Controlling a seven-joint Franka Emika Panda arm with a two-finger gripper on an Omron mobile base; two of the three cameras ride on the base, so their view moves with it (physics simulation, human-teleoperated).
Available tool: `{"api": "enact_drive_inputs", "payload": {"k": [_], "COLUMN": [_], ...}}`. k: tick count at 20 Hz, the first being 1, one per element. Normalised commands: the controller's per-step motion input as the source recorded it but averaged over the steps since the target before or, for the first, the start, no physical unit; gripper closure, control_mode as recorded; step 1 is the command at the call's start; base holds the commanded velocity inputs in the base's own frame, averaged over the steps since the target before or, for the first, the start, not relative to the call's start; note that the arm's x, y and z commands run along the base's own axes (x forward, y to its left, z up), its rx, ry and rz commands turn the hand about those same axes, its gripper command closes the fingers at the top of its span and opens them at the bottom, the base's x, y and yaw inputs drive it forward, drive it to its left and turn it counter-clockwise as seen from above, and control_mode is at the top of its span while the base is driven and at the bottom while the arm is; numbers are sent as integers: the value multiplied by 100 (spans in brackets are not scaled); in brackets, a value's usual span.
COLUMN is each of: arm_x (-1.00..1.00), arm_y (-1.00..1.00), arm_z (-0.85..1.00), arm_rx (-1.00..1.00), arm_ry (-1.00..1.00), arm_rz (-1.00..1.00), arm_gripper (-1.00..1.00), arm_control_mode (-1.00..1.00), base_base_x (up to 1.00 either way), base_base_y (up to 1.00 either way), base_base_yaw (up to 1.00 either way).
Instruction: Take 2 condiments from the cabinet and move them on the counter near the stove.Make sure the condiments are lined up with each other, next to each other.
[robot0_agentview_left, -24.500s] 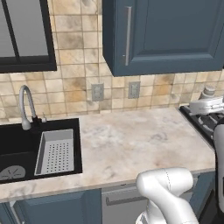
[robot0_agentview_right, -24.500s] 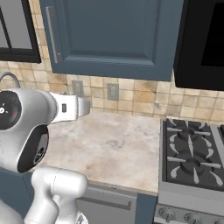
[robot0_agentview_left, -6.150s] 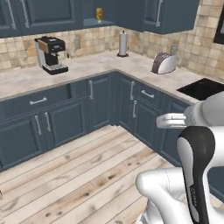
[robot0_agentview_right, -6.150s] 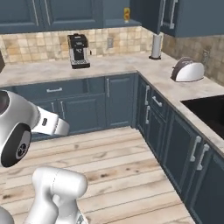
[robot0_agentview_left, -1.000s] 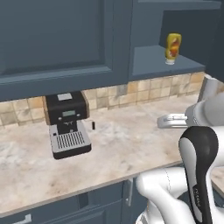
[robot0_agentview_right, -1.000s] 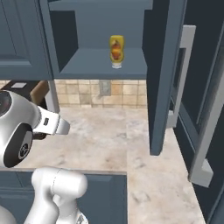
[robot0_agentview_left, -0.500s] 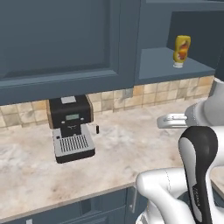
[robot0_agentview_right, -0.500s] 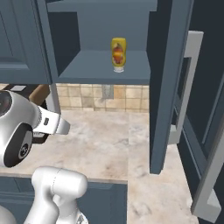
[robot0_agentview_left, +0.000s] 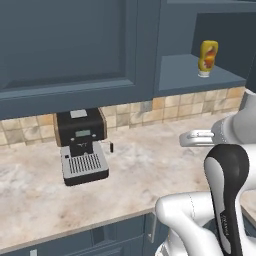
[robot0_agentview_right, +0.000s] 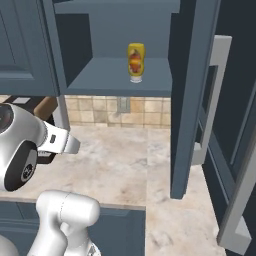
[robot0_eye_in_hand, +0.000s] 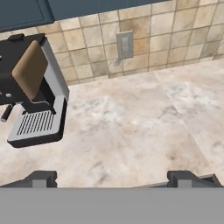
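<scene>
**Base has arrived at the open cabinet; the reach has not begun**

The gripper (robot0_eye_in_hand: 112, 177) hangs low over the counter (robot0_eye_in_hand: 131, 127), with its two fingertips spread wide apart and nothing between them. It looks down at the bare marbled stone, with the coffee machine (robot0_eye_in_hand: 30, 87) at one side and a wall outlet (robot0_eye_in_hand: 124, 43) in the tiled backsplash ahead. In the left base view the hand (robot0_agentview_left: 200, 137) points toward the wall, well below the shelf.

Above it, the cabinet (robot0_agentview_right: 120, 75) is open, and the yellow bottle (robot0_agentview_right: 135, 61) stands upright on the slate-blue shelf, near the front edge. In the left base view the same bottle (robot0_agentview_left: 207, 58) is up and to the right of the hand. I cannot find the second condiment, the pale shaker, on the visible part of the shelf; the door (robot0_agentview_right: 192, 90) may hide it.

Compared with one second ago, the whole scene has hardly changed and the cabinet looks no bigger or closer, so the base has not driven nearer. The bottle itself did not move. In my judgement the approach is nearly finished and the next step is to lift the arm up to shelf height. The carrying to the stove is all still to do.
</scene>
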Motion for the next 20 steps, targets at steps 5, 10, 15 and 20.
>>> {"api": "enact_drive_inputs", "payload": {"k": [5, 10, 15, 20], "arm_x": [0, -1, 0, 0], "arm_y": [0, 0, -8, -22], "arm_z": [0, 2, 10, 14], "arm_rx": [0, 0, 0, 0], "arm_ry": [0, 0, 0, -1], "arm_rz": [0, -11, -17, -8], "arm_gripper": [-100, -100, -100, -100], "arm_control_mode": [100, -100, -100, -100], "base_base_x": [0, 0, 0, 0], "base_base_y": [0, 0, 0, 0], "base_base_yaw": [0, -2, 0, 0]}}
